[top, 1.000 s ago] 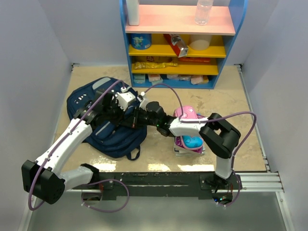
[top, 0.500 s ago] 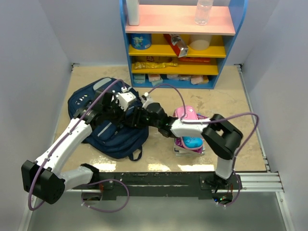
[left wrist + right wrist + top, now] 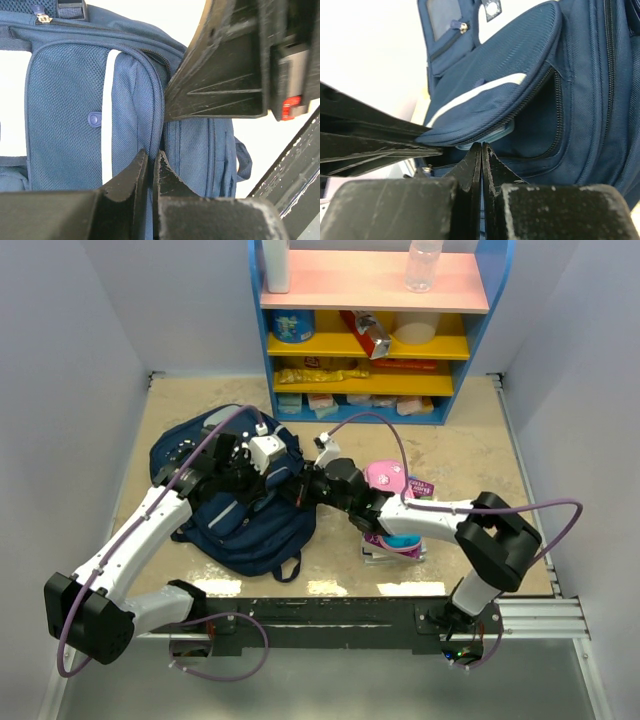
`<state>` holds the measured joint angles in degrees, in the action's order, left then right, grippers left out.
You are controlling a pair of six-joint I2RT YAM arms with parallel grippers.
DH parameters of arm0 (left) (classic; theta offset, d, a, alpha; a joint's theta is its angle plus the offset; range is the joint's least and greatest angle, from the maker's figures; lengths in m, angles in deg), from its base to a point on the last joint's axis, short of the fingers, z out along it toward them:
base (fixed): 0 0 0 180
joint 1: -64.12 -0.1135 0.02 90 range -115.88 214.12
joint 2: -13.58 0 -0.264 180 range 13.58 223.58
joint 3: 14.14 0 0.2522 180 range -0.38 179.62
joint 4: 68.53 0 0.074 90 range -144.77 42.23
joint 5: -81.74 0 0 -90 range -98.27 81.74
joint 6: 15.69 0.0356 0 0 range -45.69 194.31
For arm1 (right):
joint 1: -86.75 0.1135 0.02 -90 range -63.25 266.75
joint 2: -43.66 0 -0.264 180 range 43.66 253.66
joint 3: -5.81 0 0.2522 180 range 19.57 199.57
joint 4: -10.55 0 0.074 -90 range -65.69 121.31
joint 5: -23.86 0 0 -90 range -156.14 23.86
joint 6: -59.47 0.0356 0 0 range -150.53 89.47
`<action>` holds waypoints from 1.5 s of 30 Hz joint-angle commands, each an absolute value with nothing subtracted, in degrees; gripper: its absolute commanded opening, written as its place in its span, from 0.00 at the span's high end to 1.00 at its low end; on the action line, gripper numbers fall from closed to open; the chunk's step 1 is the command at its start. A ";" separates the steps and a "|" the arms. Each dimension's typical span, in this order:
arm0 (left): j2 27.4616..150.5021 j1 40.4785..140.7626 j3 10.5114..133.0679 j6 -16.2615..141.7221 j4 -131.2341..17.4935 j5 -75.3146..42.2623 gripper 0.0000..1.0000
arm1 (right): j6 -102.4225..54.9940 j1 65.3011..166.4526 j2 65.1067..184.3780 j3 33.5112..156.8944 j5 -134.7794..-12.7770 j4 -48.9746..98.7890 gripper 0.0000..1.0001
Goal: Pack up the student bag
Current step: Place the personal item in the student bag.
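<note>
So the bag (image 3: 245,540) lies flat on the bench (image 3: 450,440), left of centre, with both arms meeting over its right side. From the top cam that's about all you get: dark hands on dark fabric.

The wrist cams fill it in. On the left one, the left hand (image 3: 149,161) is pinched nearly closed on the edge of the bag's front pocket, with only a sliver of blue between the fingers. You also see a mesh panel with a white stripe (image 3: 107,115) and a snap (image 3: 94,119).

On the right one, the right hand (image 3: 481,149) has its fingers pressed flat together at the pocket's mouth, nothing showing between them. That view shows the flap (image 3: 495,85) lifted and the zip undone, with a pale bluish thing (image 3: 492,136) peeking out underneath.

Only the top cam shows the pink case (image 3: 385,478) just right of the bag and the shelf (image 3: 492,330) at the back. Writing: the shelf's packets and the blue can (image 3: 293,327) are too small to read.
</note>
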<state>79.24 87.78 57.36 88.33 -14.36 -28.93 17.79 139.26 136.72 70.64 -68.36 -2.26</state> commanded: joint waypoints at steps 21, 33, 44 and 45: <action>78.88 86.10 65.36 87.75 -14.17 -36.12 0.37 | 9.91 140.89 123.22 68.10 -59.72 9.19 0.64; 75.71 73.01 60.71 102.26 -6.51 -37.88 0.37 | 7.08 156.27 130.57 78.79 -55.24 23.86 0.49; 78.18 64.12 55.53 107.53 -8.88 -41.49 0.45 | 11.04 159.08 150.09 97.79 -50.32 34.33 0.38; 78.18 64.12 55.26 107.62 -9.15 -41.40 0.45 | 11.39 159.08 150.62 97.88 -50.06 33.98 0.38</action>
